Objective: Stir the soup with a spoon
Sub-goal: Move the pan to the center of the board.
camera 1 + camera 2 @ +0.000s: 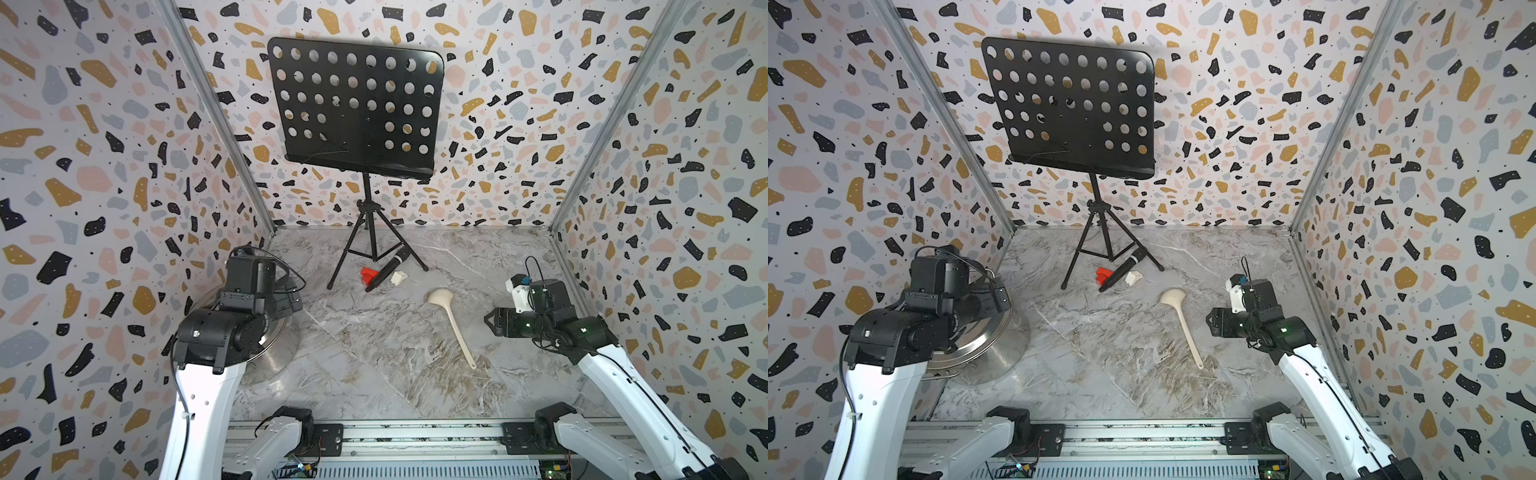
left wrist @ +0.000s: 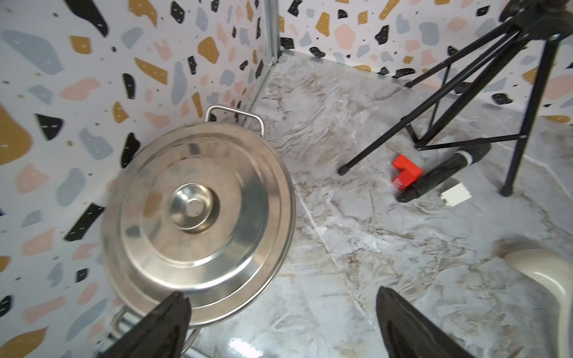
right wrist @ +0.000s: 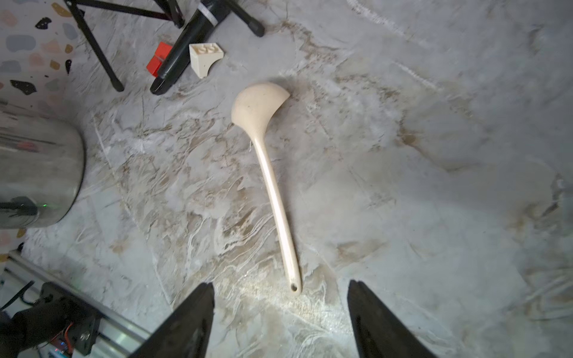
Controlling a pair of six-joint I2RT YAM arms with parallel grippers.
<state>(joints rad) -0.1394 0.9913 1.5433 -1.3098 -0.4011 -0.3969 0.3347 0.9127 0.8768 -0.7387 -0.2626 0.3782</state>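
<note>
On the table (image 1: 374, 386): spoon (image 1: 455, 328) loose, pot (image 1: 276, 357) lidded.
Both top views: spoon (image 1: 1185, 328) lies flat mid-table, well apart from the pot by the left wall. Left wrist: left gripper (image 2: 280, 293) gapes empty beside the lid (image 2: 235, 223) rim. Right wrist: right gripper (image 3: 280, 283) spread, holding nothing, spoon's handle end just before it.

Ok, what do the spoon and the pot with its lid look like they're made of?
The spoon: probably plastic, cream-white and matte, with a soft sheen along the handle. Wood seems less likely, since no grain shows. The pot and its lid: polished steel-like metal, mirror-bright and reflecting the surroundings.
</note>
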